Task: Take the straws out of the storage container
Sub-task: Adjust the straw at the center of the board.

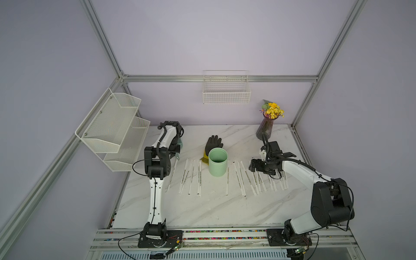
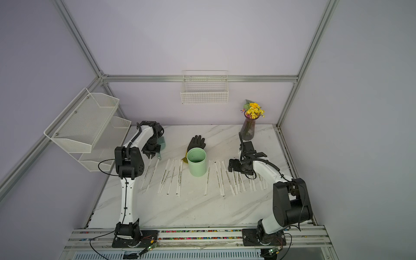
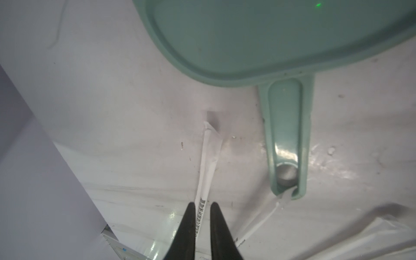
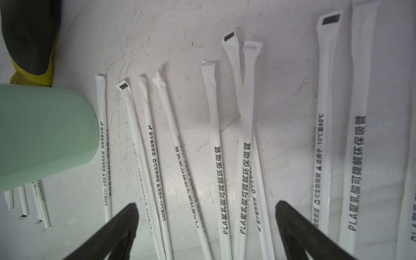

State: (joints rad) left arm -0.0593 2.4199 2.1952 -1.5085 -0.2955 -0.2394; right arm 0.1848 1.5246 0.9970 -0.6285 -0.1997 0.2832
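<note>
The storage container (image 1: 217, 166) (image 2: 197, 164), a mint-green cup, stands upright mid-table, and no straws stick out of it. Several straws lie flat in rows left (image 1: 190, 176) and right (image 1: 258, 180) of it. My left gripper (image 3: 202, 204) (image 2: 150, 157) points down at the far left, jaws a narrow gap apart. One straw (image 3: 208, 162) lies on the table between them, against one finger and clear of the other. My right gripper (image 4: 207, 206) (image 1: 251, 166) hovers open wide over the right-hand straws (image 4: 217, 146), holding nothing, with the cup (image 4: 45, 135) beside it.
A teal dustpan (image 3: 270, 33) (image 2: 161, 141) lies just beyond the left gripper, and another straw (image 3: 258, 225) touches its handle tip. A black glove (image 1: 212, 144) lies behind the cup. A flower vase (image 1: 266, 128) stands back right. The mesh rack (image 1: 114, 128) and wire basket (image 1: 226, 93) hang on the walls.
</note>
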